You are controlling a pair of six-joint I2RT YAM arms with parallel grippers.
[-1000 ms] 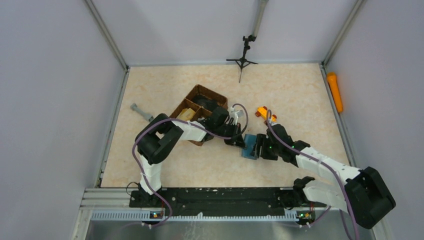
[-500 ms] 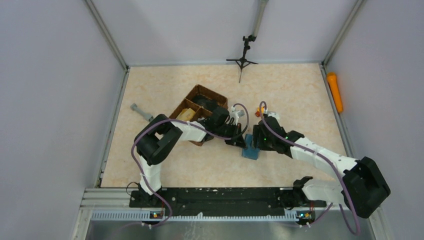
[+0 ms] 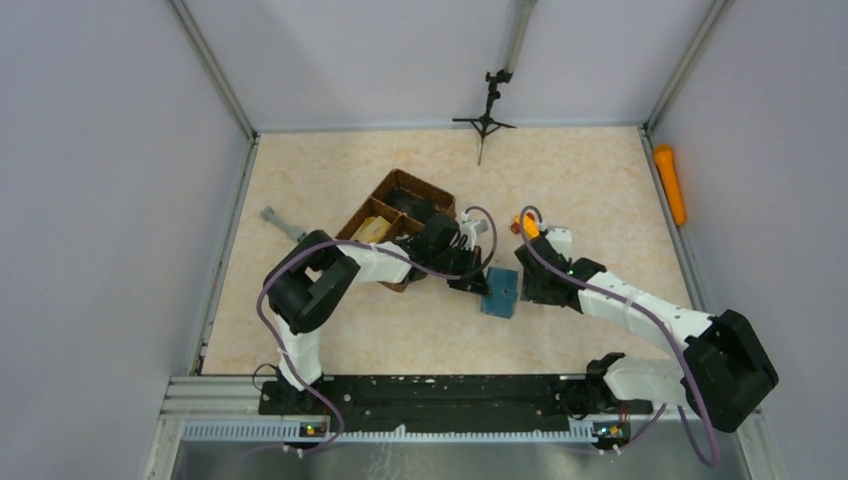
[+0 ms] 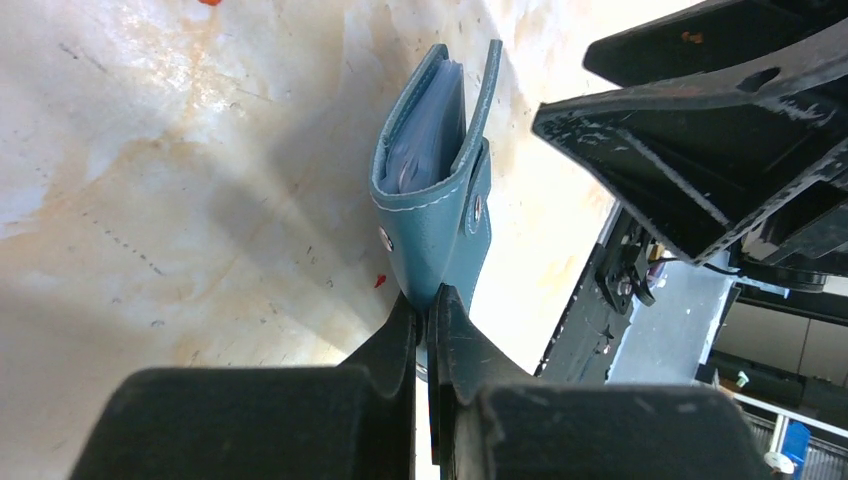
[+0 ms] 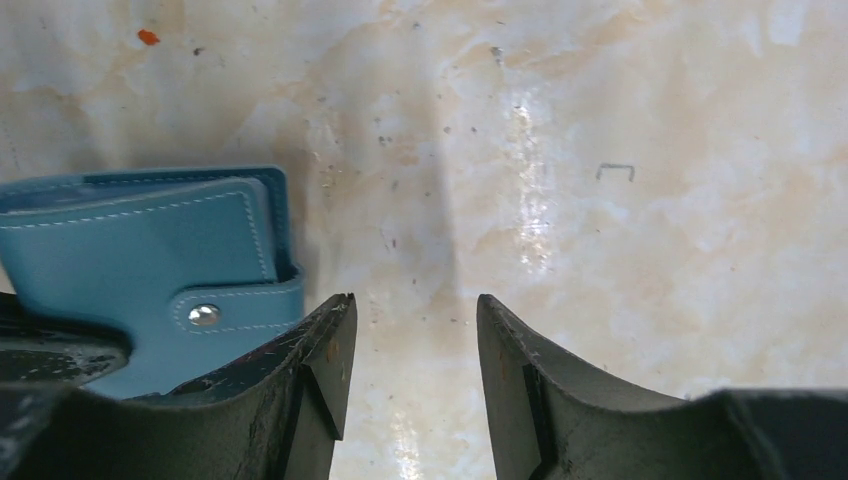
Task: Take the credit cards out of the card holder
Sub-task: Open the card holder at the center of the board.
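While our left gripper (image 4: pixel 424 318) pinches the holder (image 4: pixel 440 215) by one edge on the table (image 3: pixel 590 180), we list the right gripper (image 5: pixel 412 345) half-open, empty, just beside it: step, opening; next, we judge, catch the free flap to bare the cards (image 4: pixel 425 145).

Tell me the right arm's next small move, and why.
Probably shift the right gripper sideways until its open fingers straddle the card holder's free cover. The left gripper pinches the holder's edge, the holder gapes only slightly, and the right fingers are empty beside it.
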